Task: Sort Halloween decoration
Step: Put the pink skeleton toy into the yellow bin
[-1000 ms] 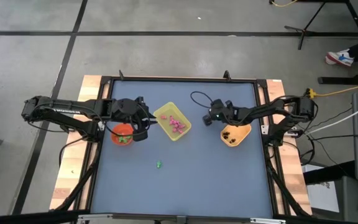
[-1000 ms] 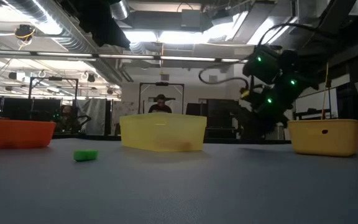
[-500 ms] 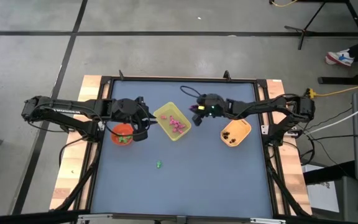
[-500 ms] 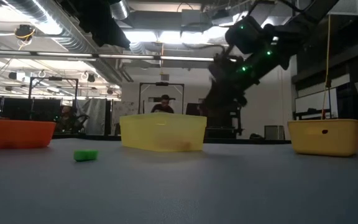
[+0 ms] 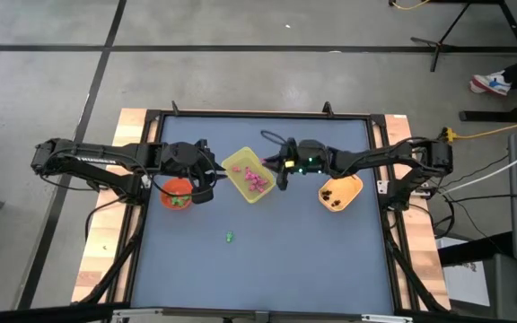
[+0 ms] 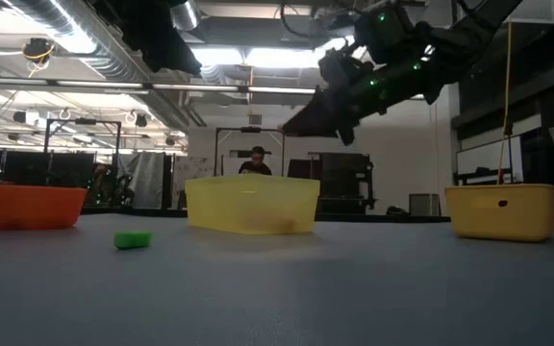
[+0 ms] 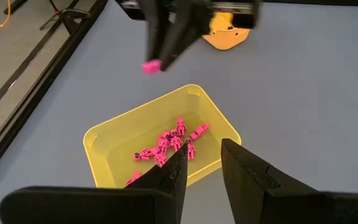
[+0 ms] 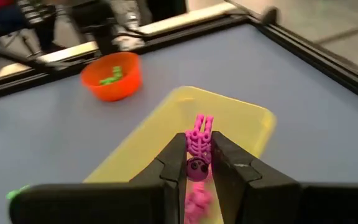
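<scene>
Blue-grey tabletop carried three containers. Over the yellow tray's three o'clock edge, the right gripper pinched a pink skeleton trinket; more pink ones lay inside. Released so near the rim, it could bounce out. At nine o'clock, the left gripper, slightly parted and empty, hung beside the orange bowl. One green trinket lay loose at six o'clock.

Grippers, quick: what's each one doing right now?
Left gripper: empty, fingers slightly apart, beside the orange bowl.
Right gripper: shut on a pink skeleton trinket, above the yellow tray.
</scene>
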